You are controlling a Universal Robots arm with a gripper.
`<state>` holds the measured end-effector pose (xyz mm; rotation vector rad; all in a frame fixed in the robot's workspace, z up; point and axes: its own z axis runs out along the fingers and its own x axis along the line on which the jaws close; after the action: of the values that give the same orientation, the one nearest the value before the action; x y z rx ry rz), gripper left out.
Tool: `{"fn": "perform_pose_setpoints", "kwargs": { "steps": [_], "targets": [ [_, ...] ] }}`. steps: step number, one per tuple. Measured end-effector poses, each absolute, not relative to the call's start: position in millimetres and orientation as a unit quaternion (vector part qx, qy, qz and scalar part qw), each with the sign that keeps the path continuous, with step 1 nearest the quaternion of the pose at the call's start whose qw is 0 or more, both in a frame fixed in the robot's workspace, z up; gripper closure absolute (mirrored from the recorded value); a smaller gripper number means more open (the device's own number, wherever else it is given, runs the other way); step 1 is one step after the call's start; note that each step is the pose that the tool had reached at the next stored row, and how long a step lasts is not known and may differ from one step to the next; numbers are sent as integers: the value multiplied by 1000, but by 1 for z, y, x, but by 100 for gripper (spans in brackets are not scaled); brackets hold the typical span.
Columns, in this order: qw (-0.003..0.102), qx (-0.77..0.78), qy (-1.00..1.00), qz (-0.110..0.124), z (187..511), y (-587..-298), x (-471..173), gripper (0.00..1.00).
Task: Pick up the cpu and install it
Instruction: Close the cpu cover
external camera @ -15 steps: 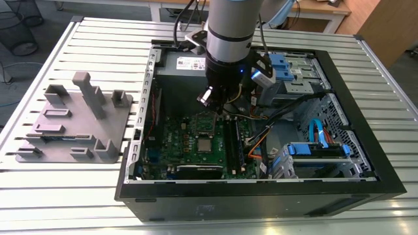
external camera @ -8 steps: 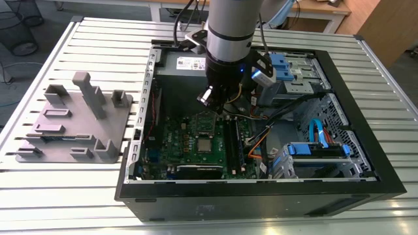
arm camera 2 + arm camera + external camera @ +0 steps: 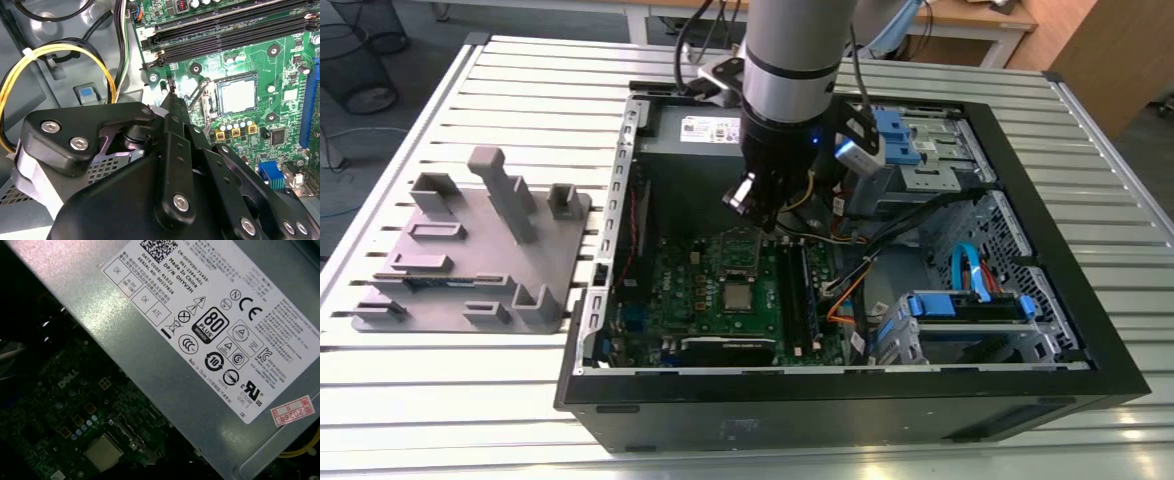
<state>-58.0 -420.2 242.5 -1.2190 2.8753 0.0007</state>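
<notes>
Cpu point(image 3: 738, 296) sits flat in the socket at mid-board point(image 3: 720, 300), silver top up; seen too in both wrist views point(image 3: 238, 95) point(image 3: 102, 452). Gripper point(image 3: 767, 205) hangs above it, apart; fingers shut.

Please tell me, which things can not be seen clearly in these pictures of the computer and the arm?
- Gripper fingers: blurred in the exterior view, though in the second wrist view they look shut.
- Whether the cpu is fully seated in its socket: too small in the exterior view, dim in the first wrist view.
- Grey plastic fixture: what lies in its slots is too small to tell in the exterior view.
</notes>
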Motion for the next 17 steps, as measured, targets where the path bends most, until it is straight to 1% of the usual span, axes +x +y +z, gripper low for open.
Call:
{"fn": "perform_pose_setpoints", "kwargs": {
  "steps": [17],
  "targets": [
    [9, -391, 920, 0, 247, -420, -58, 89]
  ]
}}
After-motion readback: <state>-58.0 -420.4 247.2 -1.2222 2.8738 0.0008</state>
